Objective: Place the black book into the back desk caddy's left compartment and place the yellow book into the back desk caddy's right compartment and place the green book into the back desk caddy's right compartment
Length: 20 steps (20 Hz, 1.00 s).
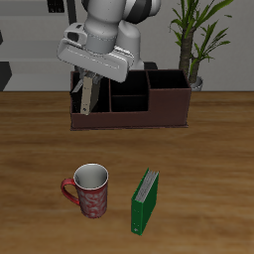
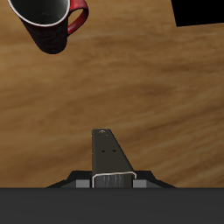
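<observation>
Tool (image 1: 89,97) pointing down, clamped on black book (image 1: 88,99), arm over back desk caddy (image 1: 149,111) end

Green book (image 1: 146,200) upright on table, brown caddy (image 1: 149,109) behind

Table (image 1: 198,159): wood, warm brown, visible grain, low sheen. Desk caddy (image 1: 134,109): dark reddish-brown, matt, with black dividers. Mug (image 1: 87,191): glossy, red-patterned outside, pale inside. Green book (image 1: 146,201): smooth dark cover, pale paper edge. Gripper (image 1: 89,107): grey metallic fingers, white smooth casing above.
</observation>
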Available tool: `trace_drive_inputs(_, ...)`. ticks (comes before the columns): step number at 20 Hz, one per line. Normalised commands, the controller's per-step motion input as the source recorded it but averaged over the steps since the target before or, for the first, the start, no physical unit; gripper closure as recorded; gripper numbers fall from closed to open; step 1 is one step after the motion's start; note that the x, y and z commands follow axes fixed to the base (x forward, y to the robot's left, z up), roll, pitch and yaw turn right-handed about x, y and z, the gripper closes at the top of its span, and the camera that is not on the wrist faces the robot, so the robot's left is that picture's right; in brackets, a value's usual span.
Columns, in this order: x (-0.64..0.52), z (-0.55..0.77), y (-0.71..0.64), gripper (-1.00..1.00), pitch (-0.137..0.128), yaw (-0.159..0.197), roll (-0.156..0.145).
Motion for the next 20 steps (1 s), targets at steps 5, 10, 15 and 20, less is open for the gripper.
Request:
trace_drive_inputs(5,-0.67,0.39,1.15,1.0,-0.014,0.068,0.122)
trace_drive_inputs(10,-0.36,0.1,0.55,1.0,0.035,0.056,0.067)
trace_drive_inputs(15,-0.32,0.05,0.5,1.0,0.02,0.042,-0.017)
trace_drive_inputs(20,-0.33,0.02,0.46,1.0,-0.002,0.042,0.029)
